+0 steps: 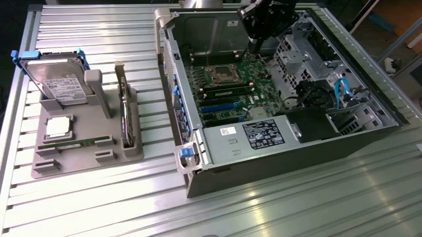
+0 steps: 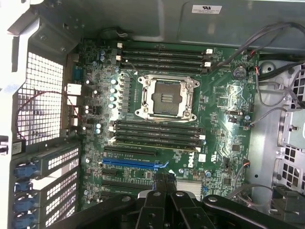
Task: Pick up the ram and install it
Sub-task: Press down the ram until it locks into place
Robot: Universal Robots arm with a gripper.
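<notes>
1. So here's where we're at: the gripper (image 1: 258,47) is hanging over the open computer case (image 1: 277,163), above the motherboard (image 2: 167,119), up near the far wall of the case in the exterior view.
2. Jaws are pressed together, and as far as we can see there's nothing pinched between them. In the wrist view the black fingertips (image 2: 162,183) sit tight together over the lower part of the board, near the blue slot (image 2: 128,162).
3. A ram stick (image 1: 228,92) looks to be already seated in the bank of memory slots just below the empty processor socket (image 2: 167,98); in the wrist view we can see a greenish edge in one of those slots (image 2: 157,141).
4. Another thin green stick (image 1: 69,144) is lying in the grey holder (image 1: 86,160) on the tabletop (image 1: 297,207), off to the exterior view's left, next to the hard drive (image 1: 59,81) and the upright dark card (image 1: 124,113).
5. Our read: the install step seems done or nearly done, with the gripper clear of the stick.
6. Whatever move follows needs a check that the slot latches have snapped in at both ends; we can't tell that from here.
</notes>
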